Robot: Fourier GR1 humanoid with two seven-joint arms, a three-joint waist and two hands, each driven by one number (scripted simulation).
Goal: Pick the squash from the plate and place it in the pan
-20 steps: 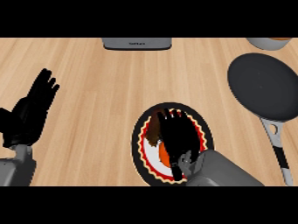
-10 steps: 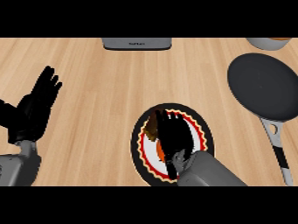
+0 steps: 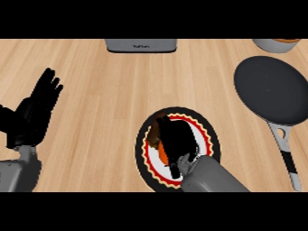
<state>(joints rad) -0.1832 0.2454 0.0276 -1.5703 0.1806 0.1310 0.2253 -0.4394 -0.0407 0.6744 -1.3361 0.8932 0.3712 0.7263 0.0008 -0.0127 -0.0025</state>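
We see the black right hand lying over the orange squash on the round black plate with a red and white scalloped ring; only slivers of the squash show at the hand's left side, and we cannot tell whether the hand has hold of it. The round dark grey pan sits well apart at the right on the wooden counter. The left hand rests open near the left edge.

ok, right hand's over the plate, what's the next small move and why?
Probably settle the grasp on the squash before any lift. The right hand lies over it on the plate, hiding all but an orange edge, so the grip can't be confirmed. The pan sits to the right; the left hand rests open at the left.
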